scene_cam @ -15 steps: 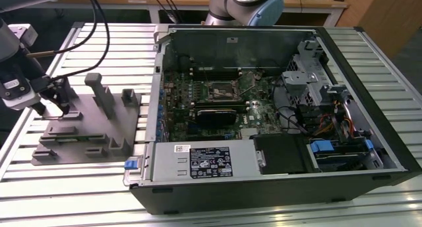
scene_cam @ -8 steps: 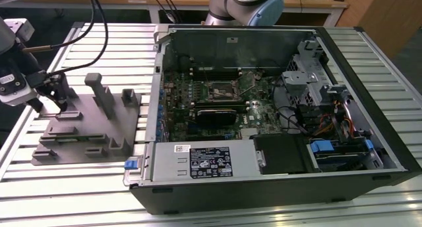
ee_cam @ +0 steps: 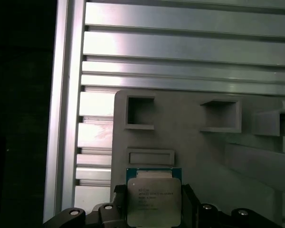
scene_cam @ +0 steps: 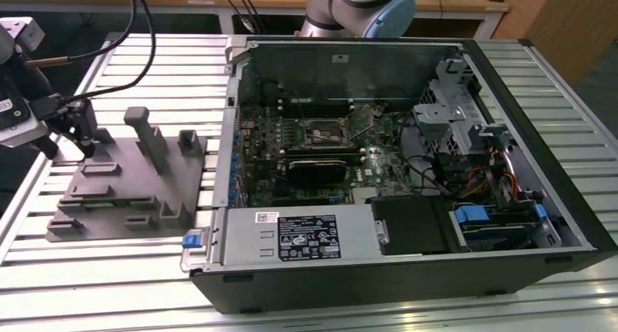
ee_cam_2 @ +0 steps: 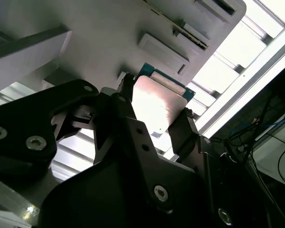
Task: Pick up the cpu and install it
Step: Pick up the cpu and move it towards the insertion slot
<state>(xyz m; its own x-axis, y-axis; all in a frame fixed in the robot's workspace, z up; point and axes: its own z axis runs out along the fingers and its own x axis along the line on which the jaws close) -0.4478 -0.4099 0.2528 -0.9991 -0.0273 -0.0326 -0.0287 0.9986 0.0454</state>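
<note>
Second wrist view: my hand [ee_cam_2: 156, 107] is closed on the cpu [ee_cam_2: 157, 97], fingers [ee_cam_2: 128, 102] pinching two opposite edges, I'd say to keep it flat and leave the metal top untouched. Can't tell if it's clear of the grey fixture [scene_cam: 126, 194] yet. Fixture sits on the bench [scene_cam: 145, 64] at the exterior view's left, well apart from the open PC case [scene_cam: 406, 79] and its socket [scene_cam: 323, 134].

Cpu [ee_cam: 153, 198] silvery-white top with teal-green rim; hand [ee_cam_2: 154, 110] black; fixture plate [ee_cam: 194, 137] plain matt grey; counter [ee_cam: 180, 47] silver, striped with parallel slats; computer case [scene_cam: 386, 288] black.
</note>
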